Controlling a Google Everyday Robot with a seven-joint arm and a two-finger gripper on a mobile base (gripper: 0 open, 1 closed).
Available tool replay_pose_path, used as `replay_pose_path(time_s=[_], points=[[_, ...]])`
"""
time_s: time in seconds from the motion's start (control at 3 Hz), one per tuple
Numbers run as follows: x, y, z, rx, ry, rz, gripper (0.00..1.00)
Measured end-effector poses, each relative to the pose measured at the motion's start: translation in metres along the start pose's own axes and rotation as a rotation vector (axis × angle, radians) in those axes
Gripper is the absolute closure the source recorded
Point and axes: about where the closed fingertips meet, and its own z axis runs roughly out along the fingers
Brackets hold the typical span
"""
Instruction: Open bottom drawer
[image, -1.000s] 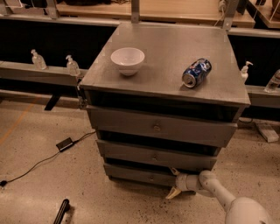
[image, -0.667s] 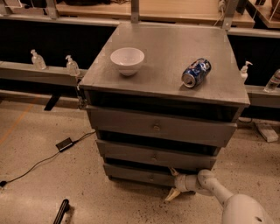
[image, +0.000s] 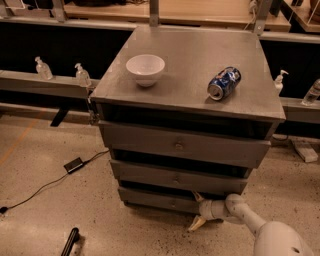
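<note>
Pincer low in the frame, at the right part of the bottom drawer, with its two pale fingers spread wide and holding nothing. One finger points up toward the drawer front's upper edge, the other slants down toward the floor. Whether the upper fingertip touches the drawer cannot be told. The white arm behind it runs to the lower right corner, where it is cut off by the frame edge.

The bottom drawer is the lowest and narrowest front of the grey cabinet, under the middle drawer and the wider top drawer. Its small round knob is just left of the pincer and faint against the grey. Shadow hides the gaps between the drawers, so whether the bottom one is at all pulled out cannot be told.

On the cabinet's top surface a white bowl stands to the left and a blue drinks can lies on its side to the right, well apart.

On the speckled floor to the left lies a black power adapter with its cable. A dark object at the bottom edge is cut off.

Compared with a second ago, the pincer has edged slightly left toward the knob; the bowl, the can and the drawers have not moved.
</note>
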Motion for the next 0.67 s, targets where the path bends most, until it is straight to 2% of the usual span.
replay_pose_path(time_s=[0.67], points=[[-0.0013,-0.0004,-0.0012,0.0,0.0,0.0,0.0]])
